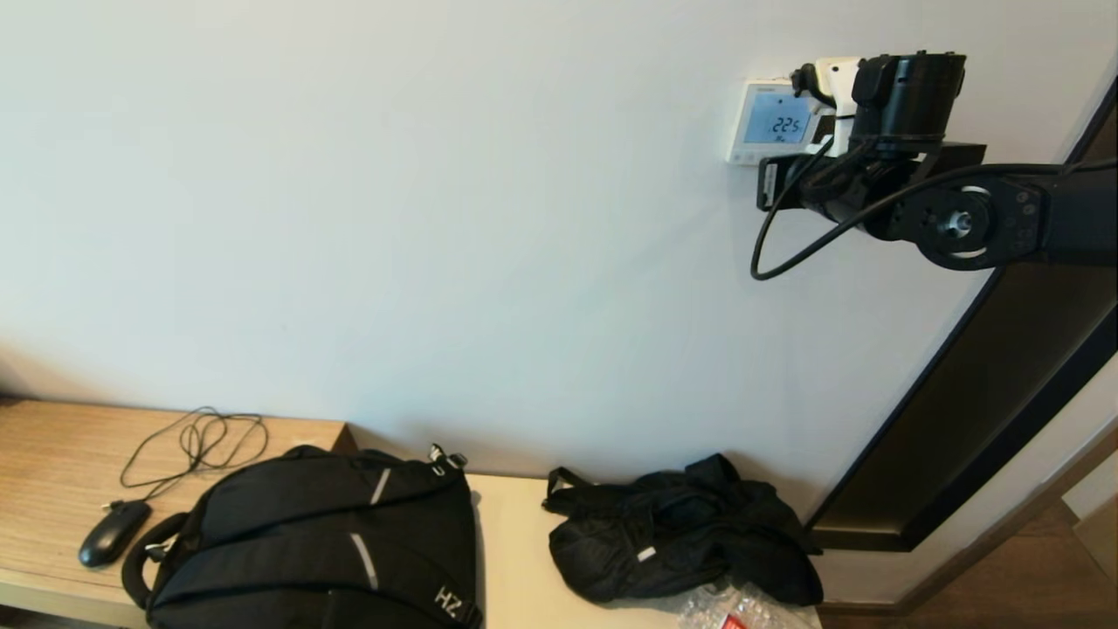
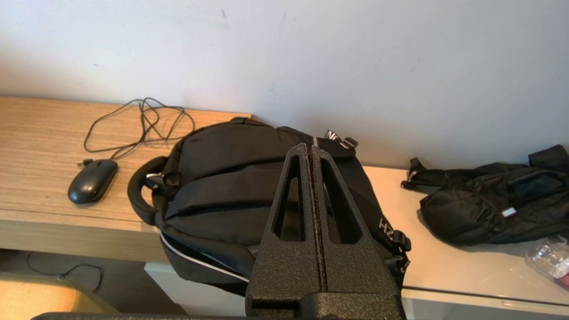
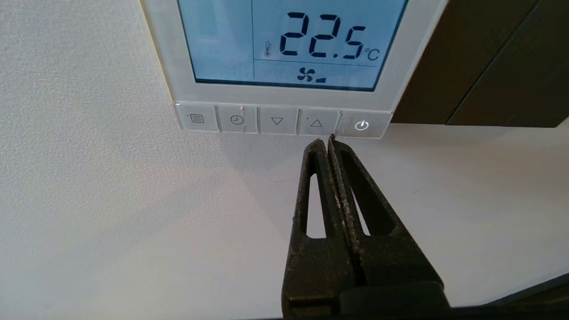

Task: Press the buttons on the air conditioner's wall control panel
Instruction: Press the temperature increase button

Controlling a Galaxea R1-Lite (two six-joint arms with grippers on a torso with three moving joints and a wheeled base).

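Observation:
The white wall control panel point(image 1: 749, 122) hangs high on the wall, its light-blue screen point(image 3: 289, 40) reading 22.5 °C. Along its lower edge runs a row of flat buttons point(image 3: 277, 120) marked menu, clock, down, up point(image 3: 316, 122) and power point(image 3: 362, 126). My right gripper point(image 3: 327, 141) is shut. Its tips sit just under the row, at the seam between the up and power buttons; whether they touch is unclear. In the head view it point(image 1: 767, 182) is under the panel. My left gripper point(image 2: 310, 148) is shut and empty, parked low above a black backpack.
A small dark plate adjoins the control panel and ends about level with its lower edge. On the counter point(image 1: 515, 559) below lie the backpack point(image 1: 323, 542), a corded mouse point(image 1: 113, 531), a crumpled black bag point(image 1: 681, 533) and a plastic bottle point(image 1: 734, 607).

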